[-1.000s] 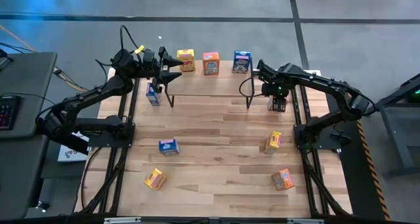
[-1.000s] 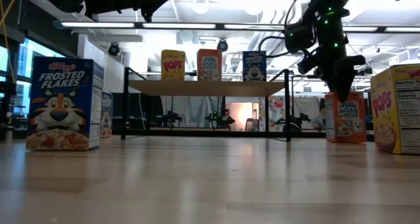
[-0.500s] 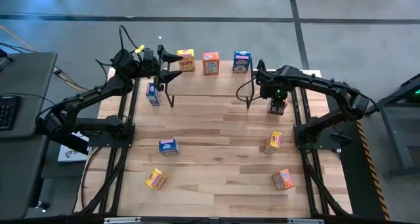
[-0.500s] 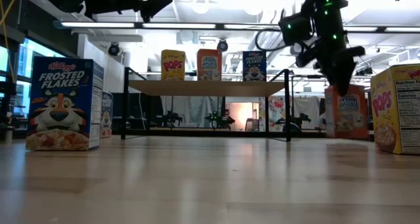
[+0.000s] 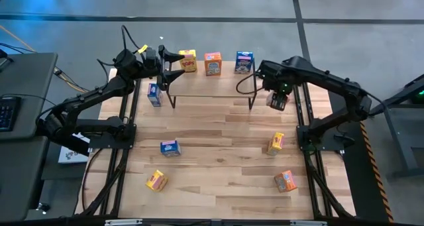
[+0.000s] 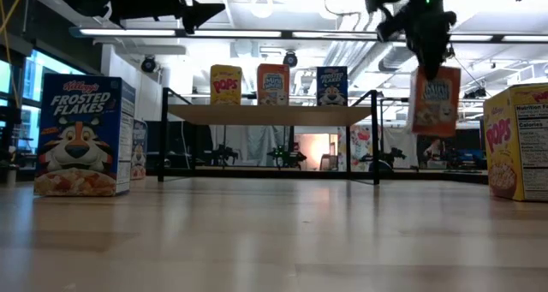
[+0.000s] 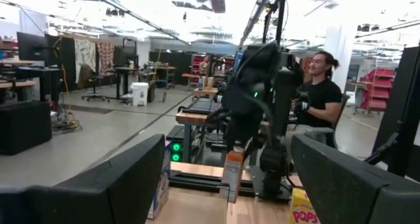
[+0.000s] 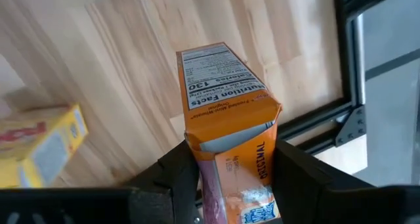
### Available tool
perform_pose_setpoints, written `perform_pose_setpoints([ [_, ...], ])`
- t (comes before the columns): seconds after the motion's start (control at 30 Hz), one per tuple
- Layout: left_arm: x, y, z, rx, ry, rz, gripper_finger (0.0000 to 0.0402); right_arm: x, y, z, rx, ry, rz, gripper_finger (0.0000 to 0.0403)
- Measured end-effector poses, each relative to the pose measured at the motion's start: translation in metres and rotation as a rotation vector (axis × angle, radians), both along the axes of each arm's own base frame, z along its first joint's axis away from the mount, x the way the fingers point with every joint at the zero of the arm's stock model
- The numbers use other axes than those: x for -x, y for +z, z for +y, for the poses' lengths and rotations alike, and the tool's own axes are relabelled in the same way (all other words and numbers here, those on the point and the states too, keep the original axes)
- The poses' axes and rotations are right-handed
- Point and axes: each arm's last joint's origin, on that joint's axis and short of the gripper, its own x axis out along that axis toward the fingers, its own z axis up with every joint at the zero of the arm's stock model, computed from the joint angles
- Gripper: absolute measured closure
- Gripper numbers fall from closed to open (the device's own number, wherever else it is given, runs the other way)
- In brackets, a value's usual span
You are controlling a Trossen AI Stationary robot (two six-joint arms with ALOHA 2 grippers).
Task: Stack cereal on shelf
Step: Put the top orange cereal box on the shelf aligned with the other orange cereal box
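While the right gripper pinches the orange box by its top, the box hangs upright, clear of the table, long axis vertical. From it the shelf lies at nine o'clock in the high view, just beside; three boxes stand along its far edge. Your left gripper, fingers spread, hovers over the shelf's other end.

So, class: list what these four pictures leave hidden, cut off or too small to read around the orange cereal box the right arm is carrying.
- Orange box, right wrist view: bottom cut by the edge, sides covered by right pincer.
- Yellow Pops box, low view: cut by the edge.
- Rear blue box, low view: mostly behind the Frosted Flakes box.
- Shelf, high view: box print too small.
- Left pincer: waits by the shelf.
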Motion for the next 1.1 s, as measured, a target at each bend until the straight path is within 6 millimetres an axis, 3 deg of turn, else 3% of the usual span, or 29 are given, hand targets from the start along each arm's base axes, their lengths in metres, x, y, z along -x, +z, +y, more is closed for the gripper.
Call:
perform_pose_setpoints([
  [0.53, -0.002, -0.006, 0.000, 0.054, -0.013, 0.046, 0.0080, -0.010, 0.072, 0.027, 0.087, 0.046, -0.278, 0.0247],
  [1.1, -0.024, -0.013, -0.023, 0.036, -0.131, 0.091, 0.0080, -0.020, 0.097, 0.039, 0.136, 0.126, -0.453, 0.0247],
])
